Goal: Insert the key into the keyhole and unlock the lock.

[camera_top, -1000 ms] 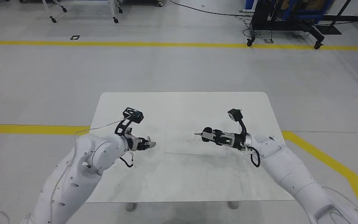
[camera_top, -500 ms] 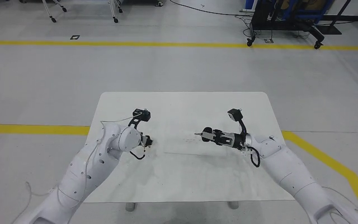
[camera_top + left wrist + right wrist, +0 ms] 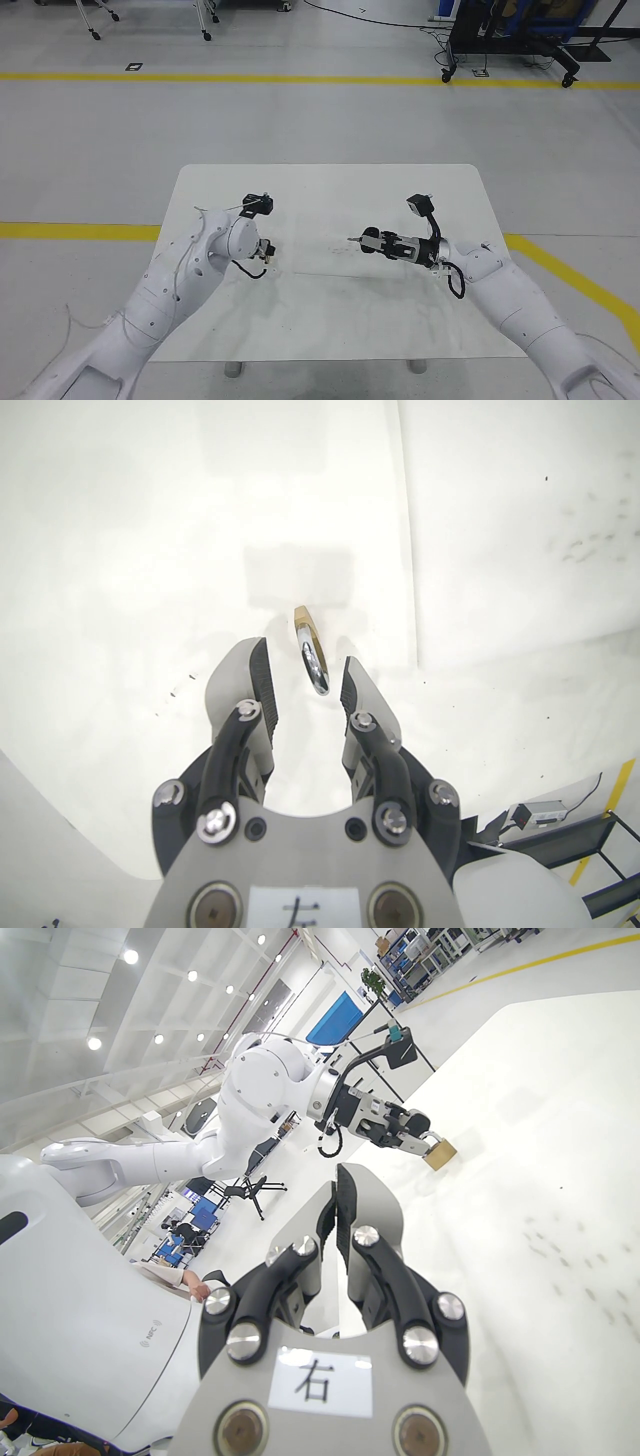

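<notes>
Left hand (image 3: pixel 305 654) is released, straddling the shackle (image 3: pixel 314 662) of the lock (image 3: pixel 440 1154) standing on the table (image 3: pixel 125 525); best close squarely on it, steadying the lock for the key (image 3: pixel 352 240) the right hand (image 3: pixel 366 241) clenches

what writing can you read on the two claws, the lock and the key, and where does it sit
"左": on the white label behind the left claw.
"右": on the white label behind the right claw.
Lock: no print can be made out on it.
Key: too small to read anything.
</notes>
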Controlling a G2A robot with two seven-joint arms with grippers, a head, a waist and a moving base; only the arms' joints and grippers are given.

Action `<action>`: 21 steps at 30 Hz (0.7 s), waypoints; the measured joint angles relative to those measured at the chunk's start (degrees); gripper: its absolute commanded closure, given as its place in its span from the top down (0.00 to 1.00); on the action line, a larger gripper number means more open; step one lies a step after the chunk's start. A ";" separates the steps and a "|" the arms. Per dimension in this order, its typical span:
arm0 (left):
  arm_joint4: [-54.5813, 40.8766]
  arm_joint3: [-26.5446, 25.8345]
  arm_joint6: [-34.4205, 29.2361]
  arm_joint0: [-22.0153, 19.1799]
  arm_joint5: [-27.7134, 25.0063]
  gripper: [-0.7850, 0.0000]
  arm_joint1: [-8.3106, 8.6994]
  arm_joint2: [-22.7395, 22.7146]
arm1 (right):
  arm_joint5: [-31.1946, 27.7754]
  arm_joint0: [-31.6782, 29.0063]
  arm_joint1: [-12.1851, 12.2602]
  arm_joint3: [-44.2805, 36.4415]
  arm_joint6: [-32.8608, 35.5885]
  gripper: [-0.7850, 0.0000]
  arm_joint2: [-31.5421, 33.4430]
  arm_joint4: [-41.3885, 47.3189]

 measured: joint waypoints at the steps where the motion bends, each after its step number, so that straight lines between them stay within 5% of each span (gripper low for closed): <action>1: -0.09 0.30 -0.03 -0.15 0.19 0.32 -0.15 0.15 | 0.00 0.00 0.00 0.00 0.00 0.00 0.00 0.00; 6: -0.27 1.91 0.03 -0.82 1.16 0.26 -0.96 0.90 | 0.00 0.00 0.00 0.00 0.00 0.00 0.00 0.00; 8: -0.09 2.69 -0.36 -1.22 1.44 0.00 -1.30 1.34 | 0.00 0.00 0.00 0.00 0.00 0.00 0.00 0.00; 21: 2.89 4.61 -0.97 -2.66 -0.86 0.00 -2.70 3.32 | 0.00 0.00 0.00 0.00 0.00 0.00 0.00 0.00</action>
